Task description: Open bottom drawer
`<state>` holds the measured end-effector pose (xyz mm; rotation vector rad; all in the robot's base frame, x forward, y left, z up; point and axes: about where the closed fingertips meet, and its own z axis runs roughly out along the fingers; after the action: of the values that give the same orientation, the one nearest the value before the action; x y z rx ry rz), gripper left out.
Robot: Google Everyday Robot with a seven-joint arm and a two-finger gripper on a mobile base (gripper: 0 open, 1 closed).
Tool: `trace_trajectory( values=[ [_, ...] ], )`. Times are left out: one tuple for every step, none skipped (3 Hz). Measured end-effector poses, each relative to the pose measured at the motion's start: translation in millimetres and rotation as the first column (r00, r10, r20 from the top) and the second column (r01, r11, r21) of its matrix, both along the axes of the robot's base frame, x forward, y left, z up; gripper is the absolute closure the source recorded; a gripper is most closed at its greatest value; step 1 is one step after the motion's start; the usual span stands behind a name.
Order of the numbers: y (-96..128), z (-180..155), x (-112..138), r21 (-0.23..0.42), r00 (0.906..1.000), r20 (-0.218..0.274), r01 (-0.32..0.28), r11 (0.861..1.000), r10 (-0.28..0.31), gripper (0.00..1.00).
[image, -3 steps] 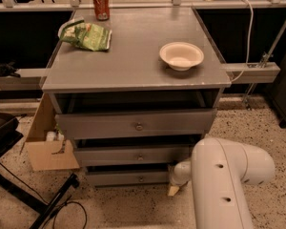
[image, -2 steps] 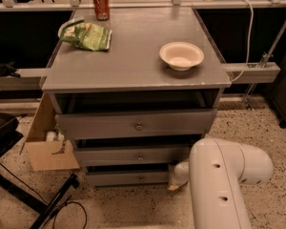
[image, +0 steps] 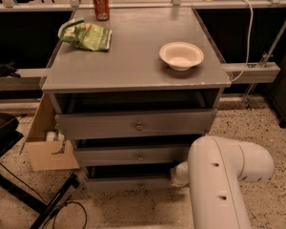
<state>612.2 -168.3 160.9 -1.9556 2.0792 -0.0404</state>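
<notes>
The grey cabinet (image: pixel 133 63) has three drawer fronts stacked under its top. The bottom drawer (image: pixel 126 182) is the slim lowest panel, with a dark gap above it; I cannot see its knob. The middle front (image: pixel 109 156) and the top front (image: pixel 100 125) each show a small round knob. My white arm (image: pixel 226 180) fills the lower right. My gripper (image: pixel 179 173) is at the right end of the bottom drawer, mostly hidden behind the arm.
On the cabinet top lie a white bowl (image: pixel 181 56), a green chip bag (image: pixel 87 34) and a red soda can (image: pixel 101 4). An open cardboard box (image: pixel 47 147) stands on the floor at the left, with a black stand leg (image: pixel 33 202) and cables beside it.
My arm has shifted slightly to the left, toward the cabinet's lower right corner. The bottom drawer has come out a little; the other drawers and the things on top have not moved.
</notes>
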Motion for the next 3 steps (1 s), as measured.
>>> trace_trajectory(
  values=[
    [0.0,4.3,0.0,0.0,1.0,0.0,0.0,1.0,0.0,1.0],
    [-11.8,-1.3,-24.7,-0.006,0.9987,-0.05,0.01,1.0,-0.01,1.0],
    [-10.9,2.0,-24.7,-0.006,0.9987,-0.05,0.01,1.0,-0.01,1.0]
  ],
)
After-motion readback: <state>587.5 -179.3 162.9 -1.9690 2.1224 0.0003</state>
